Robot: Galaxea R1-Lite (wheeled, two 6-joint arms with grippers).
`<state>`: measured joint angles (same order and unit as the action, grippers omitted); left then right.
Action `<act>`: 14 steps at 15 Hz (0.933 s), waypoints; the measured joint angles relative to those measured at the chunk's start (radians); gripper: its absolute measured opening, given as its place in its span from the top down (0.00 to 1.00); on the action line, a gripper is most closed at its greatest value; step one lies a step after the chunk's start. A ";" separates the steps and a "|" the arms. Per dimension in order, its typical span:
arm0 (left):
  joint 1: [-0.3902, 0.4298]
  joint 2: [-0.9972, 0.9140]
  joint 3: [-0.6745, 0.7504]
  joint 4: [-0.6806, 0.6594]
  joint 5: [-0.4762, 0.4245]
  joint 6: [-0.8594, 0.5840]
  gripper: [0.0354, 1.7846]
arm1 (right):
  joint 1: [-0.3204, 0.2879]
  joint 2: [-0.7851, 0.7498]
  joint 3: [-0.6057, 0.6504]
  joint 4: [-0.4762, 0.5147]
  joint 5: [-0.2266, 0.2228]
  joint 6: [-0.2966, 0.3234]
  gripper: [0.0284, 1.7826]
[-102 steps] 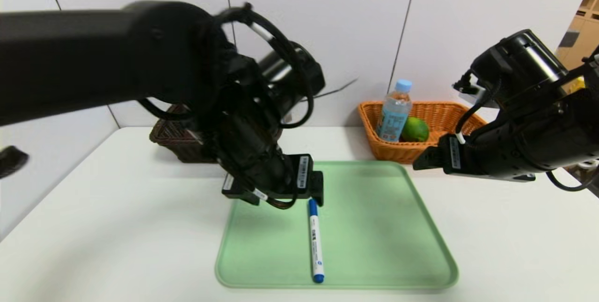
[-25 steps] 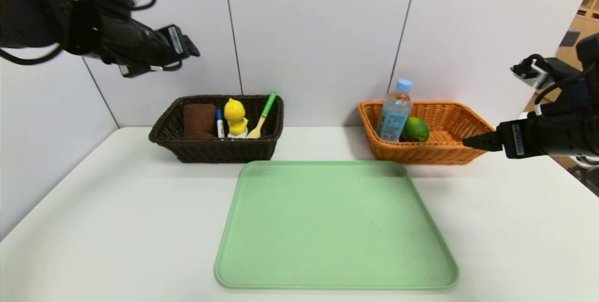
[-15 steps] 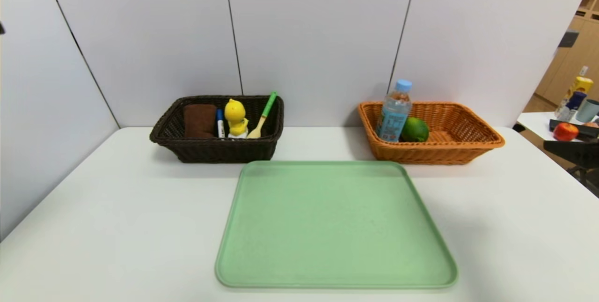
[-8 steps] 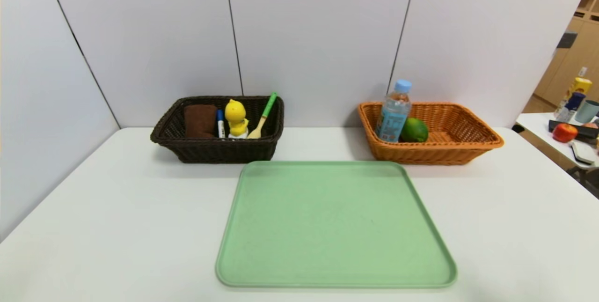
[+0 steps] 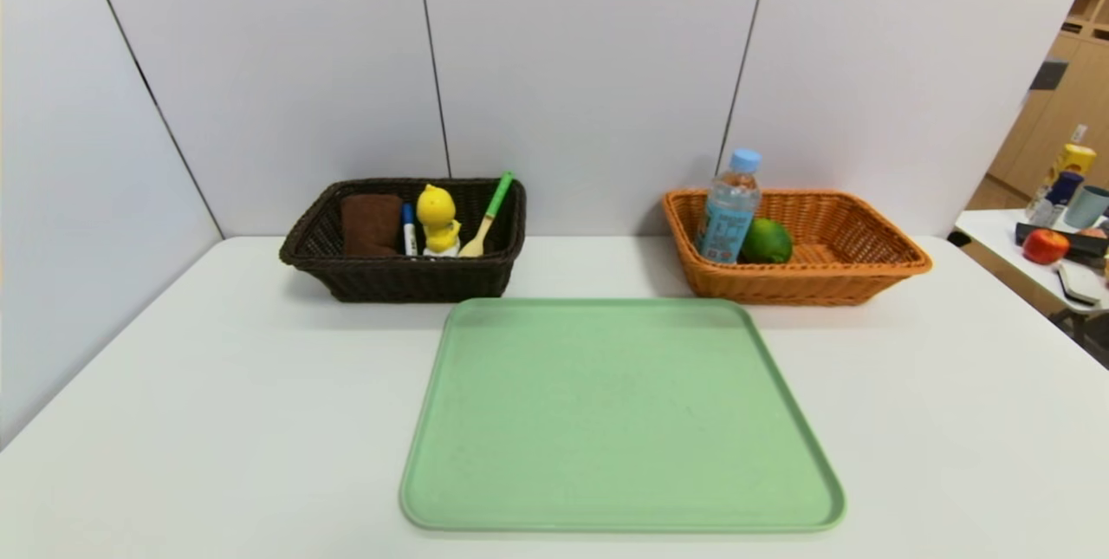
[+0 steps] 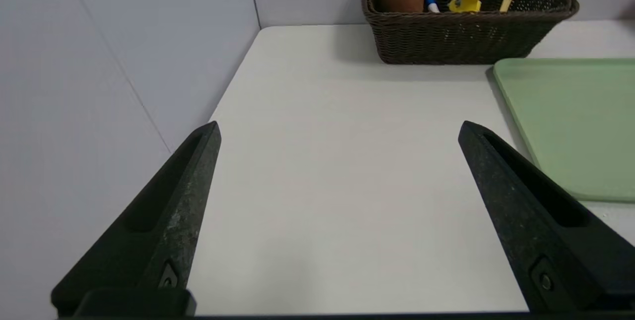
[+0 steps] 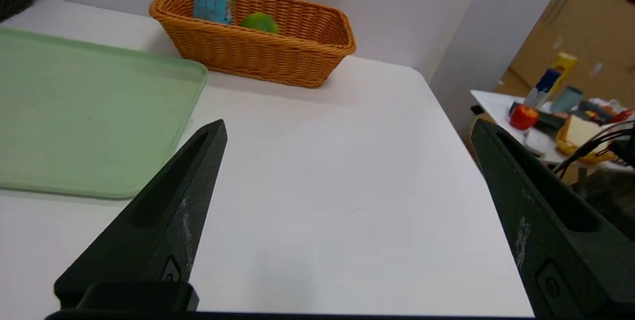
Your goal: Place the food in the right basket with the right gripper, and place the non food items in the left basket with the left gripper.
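Observation:
The dark brown left basket (image 5: 381,277) holds a brown cloth (image 5: 371,224), a blue marker (image 5: 408,233), a yellow duck toy (image 5: 437,217) and a green-handled spoon (image 5: 487,214). The orange right basket (image 5: 832,277) holds a water bottle (image 5: 729,208) and a green lime (image 5: 767,240). The green tray (image 5: 619,416) is empty. Neither gripper shows in the head view. My left gripper (image 6: 338,129) is open and empty over the table's left side. My right gripper (image 7: 347,126) is open and empty over the table's right side.
The white table (image 5: 217,386) ends at the wall panels on the left and back. A side table (image 5: 1053,260) to the right holds an apple (image 5: 1045,244), cups and bottles. The left basket (image 6: 469,37) and right basket (image 7: 258,57) show in the wrist views.
The left gripper carried the blue marker from the tray to the left basket and let it go. Both arms then drew back out of the head view.

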<state>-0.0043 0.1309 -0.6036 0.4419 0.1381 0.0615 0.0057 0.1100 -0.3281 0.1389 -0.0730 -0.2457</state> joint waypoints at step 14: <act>0.004 -0.133 0.601 -0.449 -0.202 0.063 0.06 | -0.003 -0.112 0.327 -0.135 0.092 0.128 0.05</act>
<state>-0.0004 -0.0019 -0.0028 -0.0072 -0.0638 0.1245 0.0028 -0.0019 -0.0009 0.0043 0.0187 -0.1179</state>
